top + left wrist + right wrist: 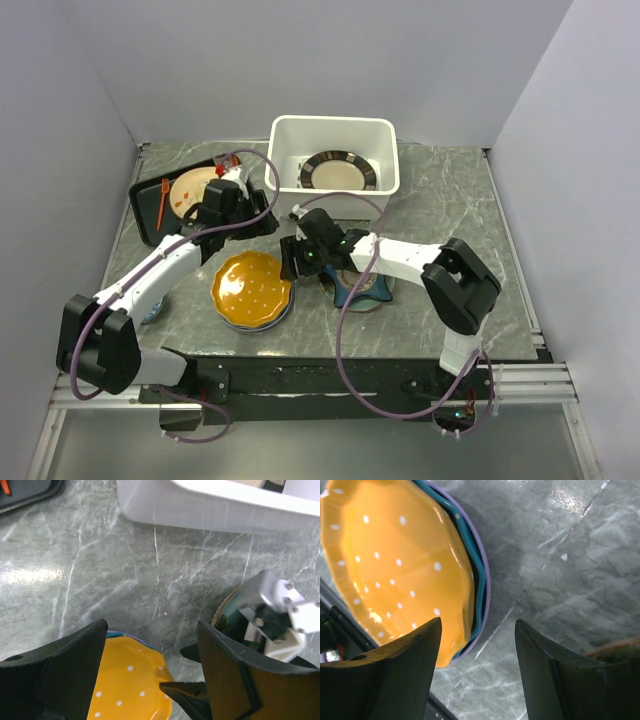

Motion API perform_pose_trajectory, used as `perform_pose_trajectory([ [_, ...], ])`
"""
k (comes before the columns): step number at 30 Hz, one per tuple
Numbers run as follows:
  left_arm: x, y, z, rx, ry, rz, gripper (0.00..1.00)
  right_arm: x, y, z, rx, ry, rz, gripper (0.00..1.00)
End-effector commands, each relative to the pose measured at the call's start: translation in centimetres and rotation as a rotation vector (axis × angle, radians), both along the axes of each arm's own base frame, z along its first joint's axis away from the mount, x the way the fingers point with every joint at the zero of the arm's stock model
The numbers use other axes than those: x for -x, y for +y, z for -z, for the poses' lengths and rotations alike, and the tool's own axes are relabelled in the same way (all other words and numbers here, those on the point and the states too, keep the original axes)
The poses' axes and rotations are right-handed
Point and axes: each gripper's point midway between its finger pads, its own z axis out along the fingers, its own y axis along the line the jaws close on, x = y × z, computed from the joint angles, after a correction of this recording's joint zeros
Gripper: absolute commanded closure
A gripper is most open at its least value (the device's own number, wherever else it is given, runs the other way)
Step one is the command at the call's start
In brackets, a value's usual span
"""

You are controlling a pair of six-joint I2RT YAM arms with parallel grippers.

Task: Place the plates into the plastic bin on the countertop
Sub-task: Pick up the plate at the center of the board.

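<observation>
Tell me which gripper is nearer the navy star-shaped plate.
Right. The right gripper hangs open just left of the navy star-shaped plate, with its arm crossing above it. The left gripper sits farther left, past the orange plate's top edge, beside the black tray.

Grey marble counter (450, 210) is carrying plastic bin (285, 155). Black tray (143, 207) is lying left of bin; orange-topped plate stack (250, 288) and navy plate (352, 295) are sitting in front of bin.

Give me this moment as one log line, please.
bin: dark-rimmed plate inside | orange plate: outside bin | left tool: open | right tool: open
</observation>
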Motion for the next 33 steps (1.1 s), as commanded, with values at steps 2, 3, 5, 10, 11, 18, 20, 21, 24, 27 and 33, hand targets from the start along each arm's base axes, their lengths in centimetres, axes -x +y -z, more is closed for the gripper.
perform_pose_trajectory([
  [2,-0.4,-1.1,-0.6,0.056,-0.041,0.033,0.22,-0.9,1.6,-0.3,0.007,-0.035,0.031,0.36],
  [3,-0.4,-1.1,-0.5,0.056,-0.039,0.034,0.22,-0.7,1.8,-0.2,0.011,-0.034,0.028,0.38],
  [5,-0.4,-1.3,-0.2,0.061,-0.030,0.042,0.22,-0.7,2.0,0.1,0.021,-0.036,0.033,0.40],
  [10,-0.3,-1.5,-0.5,0.074,-0.036,0.052,0.22,-0.3,2.3,1.0,0.042,-0.031,0.045,0.48],
  [11,-0.3,-1.4,-0.5,0.072,-0.037,0.048,0.22,-0.3,2.2,1.2,0.048,-0.029,0.045,0.51],
  [18,-0.2,-0.6,-0.9,0.056,-0.046,0.019,0.22,-0.4,1.6,0.9,0.067,-0.048,0.059,0.89],
  [20,0.1,-0.3,-0.9,0.052,-0.040,0.013,0.22,-0.4,1.5,0.5,0.057,-0.056,0.059,0.96],
  [21,0.1,-0.1,-1.0,0.050,-0.041,0.005,0.22,-0.3,1.5,0.5,0.056,-0.055,0.057,0.97],
  [24,0.5,0.5,-1.3,0.046,-0.048,-0.016,0.21,-0.4,1.5,0.1,0.050,-0.061,0.052,1.00],
  [27,0.6,1.3,-1.8,0.039,-0.059,-0.041,0.21,-0.3,1.6,-0.7,0.042,-0.071,0.043,1.00],
  [33,0.8,2.3,-1.9,0.036,-0.061,-0.067,0.21,-0.7,1.5,-2.6,0.033,-0.106,0.035,1.00],
])
